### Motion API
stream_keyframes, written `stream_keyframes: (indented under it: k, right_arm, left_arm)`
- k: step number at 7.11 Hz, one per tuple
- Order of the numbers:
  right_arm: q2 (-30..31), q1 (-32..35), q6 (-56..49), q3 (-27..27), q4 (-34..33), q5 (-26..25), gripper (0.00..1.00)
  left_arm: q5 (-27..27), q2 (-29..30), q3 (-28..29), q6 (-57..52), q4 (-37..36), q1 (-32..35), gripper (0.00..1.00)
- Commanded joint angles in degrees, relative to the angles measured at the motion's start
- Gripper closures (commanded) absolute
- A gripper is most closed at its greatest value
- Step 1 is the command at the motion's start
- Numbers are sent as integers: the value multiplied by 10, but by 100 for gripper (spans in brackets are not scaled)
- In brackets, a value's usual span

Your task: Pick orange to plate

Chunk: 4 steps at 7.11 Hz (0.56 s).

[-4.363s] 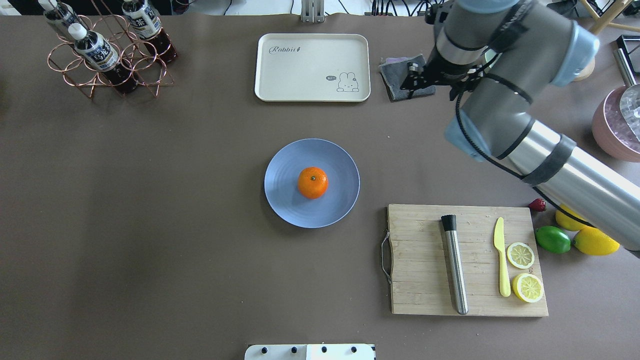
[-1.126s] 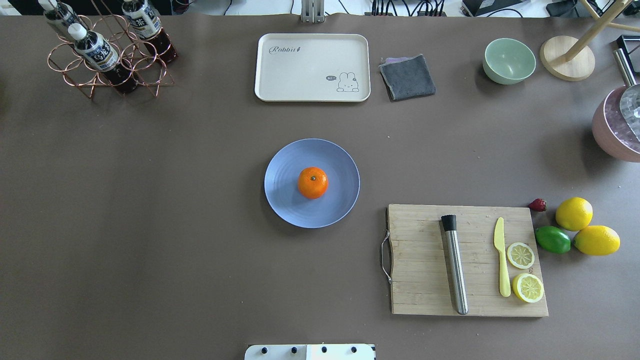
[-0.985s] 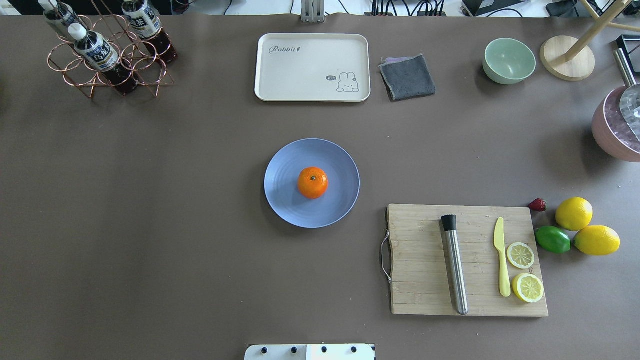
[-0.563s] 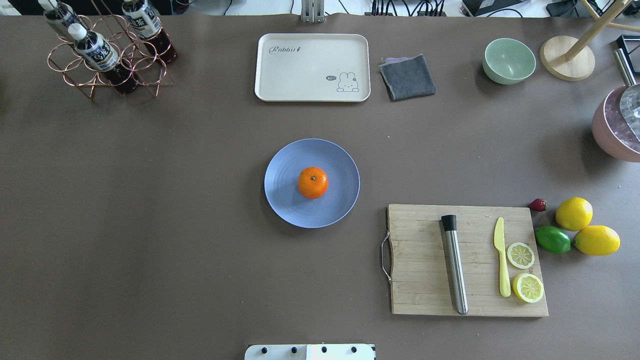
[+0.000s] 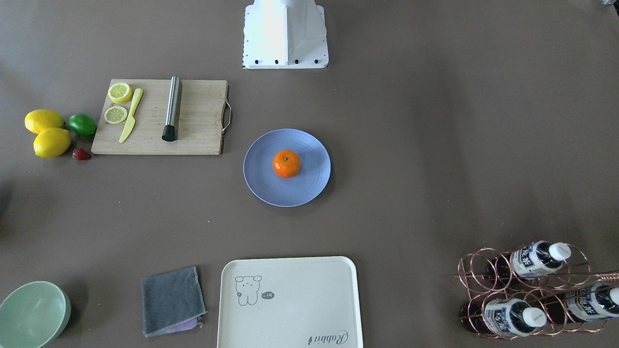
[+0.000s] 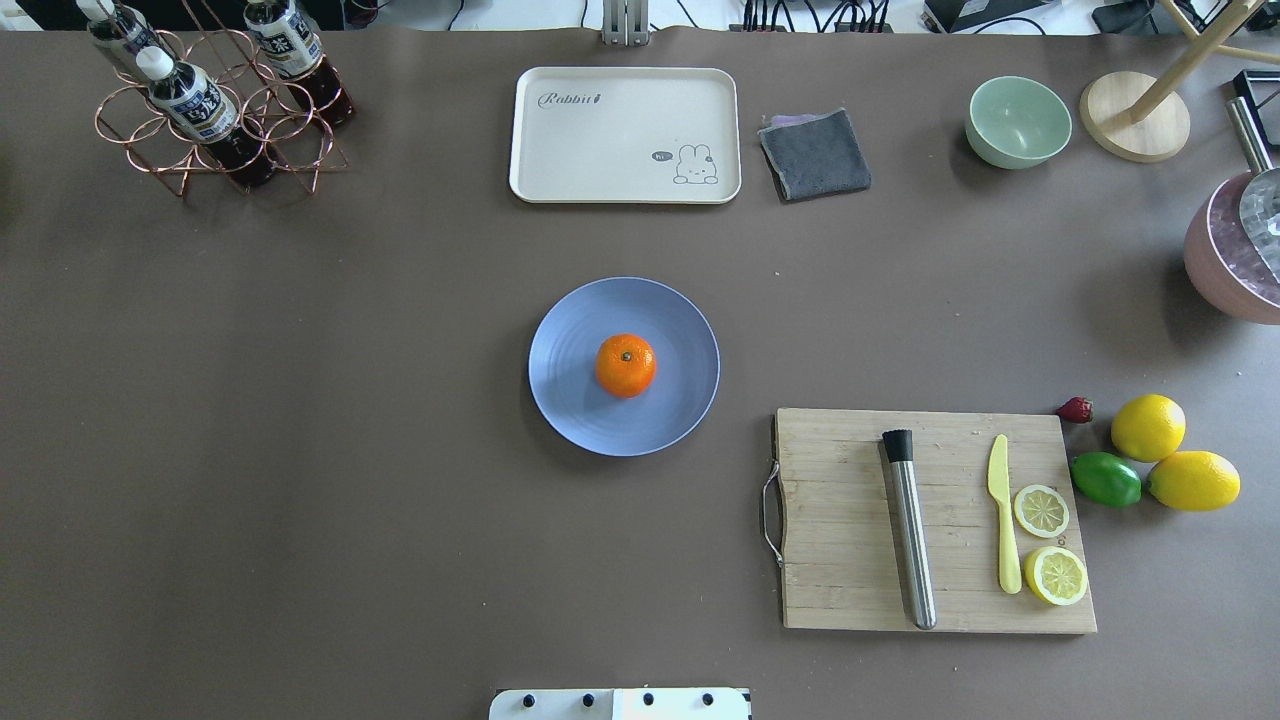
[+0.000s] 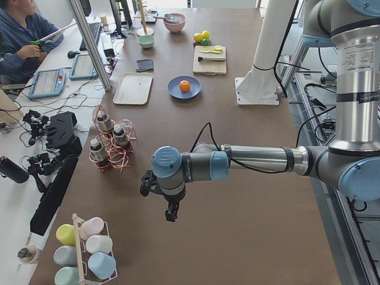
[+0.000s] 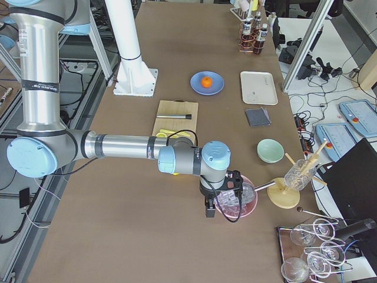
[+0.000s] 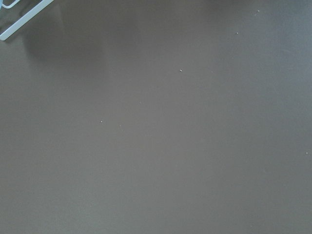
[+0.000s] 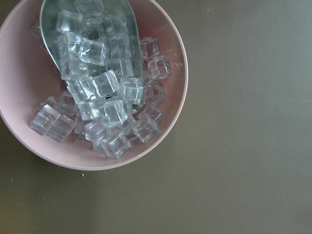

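Orange (image 6: pixel 626 365) sits on plate (image 6: pixel 580 415), well apart from left gripper (image 7: pixel 171 214) and right gripper (image 8: pixel 208 211); both are open.

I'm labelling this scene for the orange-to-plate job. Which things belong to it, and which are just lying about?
Job: orange, plate.

Lying about: tray, cloth, green bowl, board, steel rod, knife, lemon slices, lemons, lime, strawberry, bottles, ice bowl.
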<state>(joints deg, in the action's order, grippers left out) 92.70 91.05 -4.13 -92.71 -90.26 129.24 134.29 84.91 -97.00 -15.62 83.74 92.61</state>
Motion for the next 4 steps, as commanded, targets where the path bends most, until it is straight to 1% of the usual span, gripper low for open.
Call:
stream_keyframes:
  k: [1, 4]
  right_arm:
    - [1, 0, 0, -3, 0, 1, 0]
    - [1, 0, 0, -2, 0, 1, 0]
  left_arm:
    - [-1, 3, 0, 0, 5, -1, 2]
    - [0, 4, 8, 2, 7, -1, 2]
